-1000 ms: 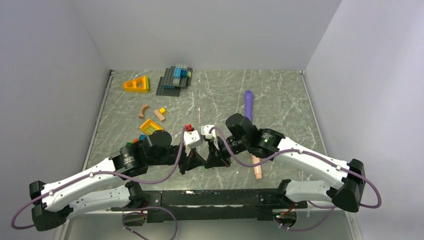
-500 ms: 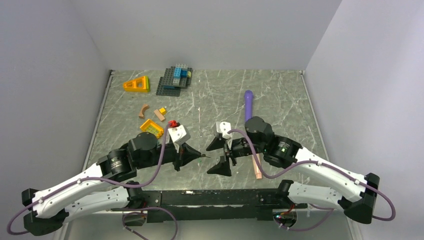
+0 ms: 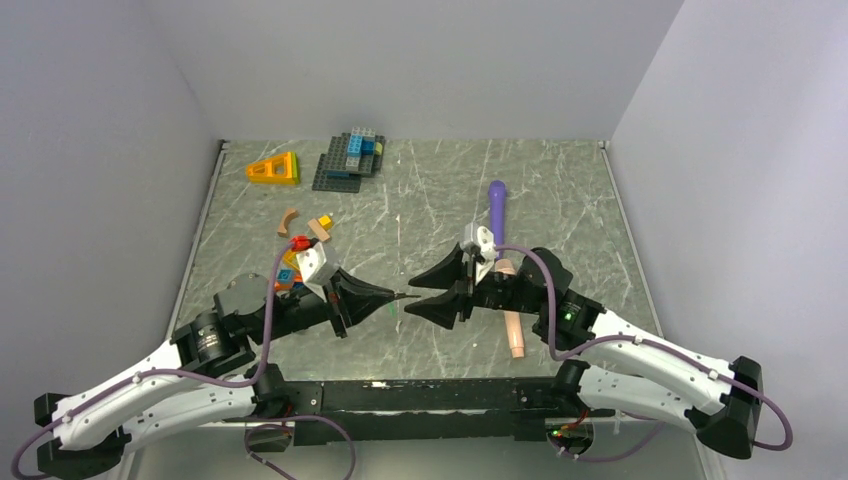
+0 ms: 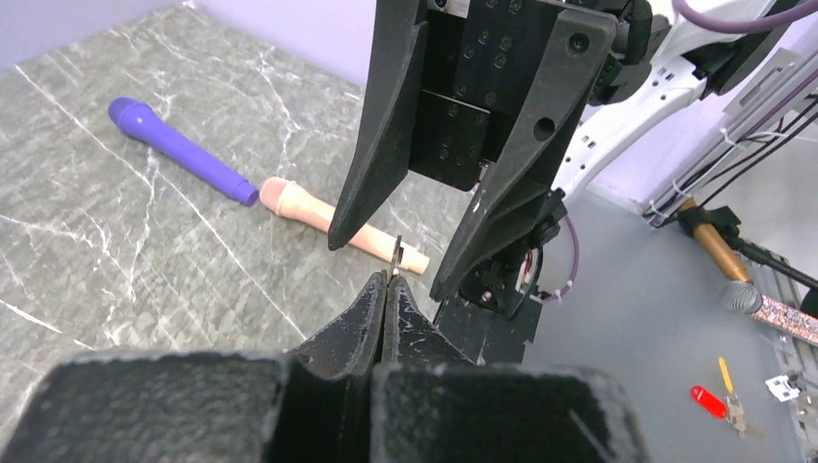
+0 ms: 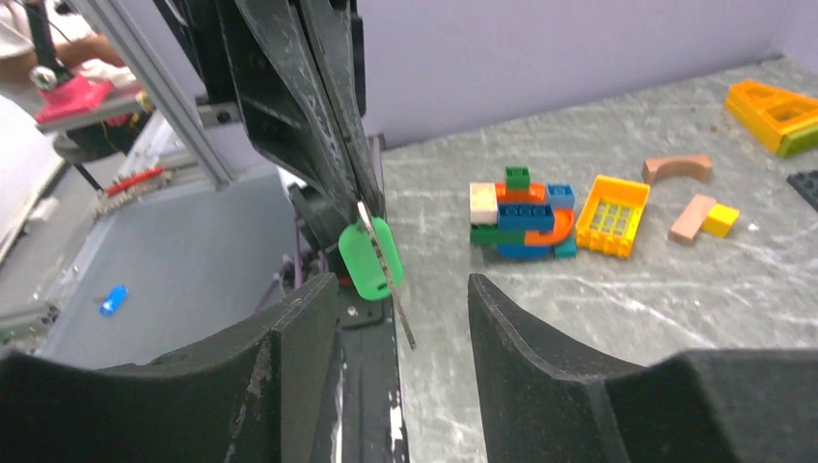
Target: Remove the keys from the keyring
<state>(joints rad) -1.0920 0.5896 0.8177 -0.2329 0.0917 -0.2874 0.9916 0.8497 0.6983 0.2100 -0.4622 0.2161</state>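
On the grey marbled table [image 3: 560, 200], seen from above, the two arms meet tip to tip toward 6 o'clock of the table's middle. The left gripper [image 3: 400, 296] reaches in from 8 o'clock and the right gripper [image 3: 412, 296] from 4 o'clock. The left gripper's fingers are pressed flat together, and the keys [image 5: 376, 265] hang from their very tip, clear of the table. The right wrist view shows the green-headed key [image 5: 365, 258] dangling there, with a slim metal blade [image 5: 397, 304] slanting down from it toward 5 o'clock. I cannot tell whether that blade is the second key, and the ring itself cannot be made out. The right gripper's jaws stand partly apart, one at either side of the hanging keys, and hold nothing. The keys hang nearer the finger at 9 o'clock in that view, and no contact shows. A purple stick [image 3: 497, 208] lies at 1 o'clock from the meeting point, and a peach stick [image 3: 516, 335] lies at 4 o'clock, partly under the right arm. A small stack of toy bricks [image 5: 521, 217] sits at 9 o'clock from the meeting point, close by the left wrist, and more bricks lie farther out toward 11 o'clock.
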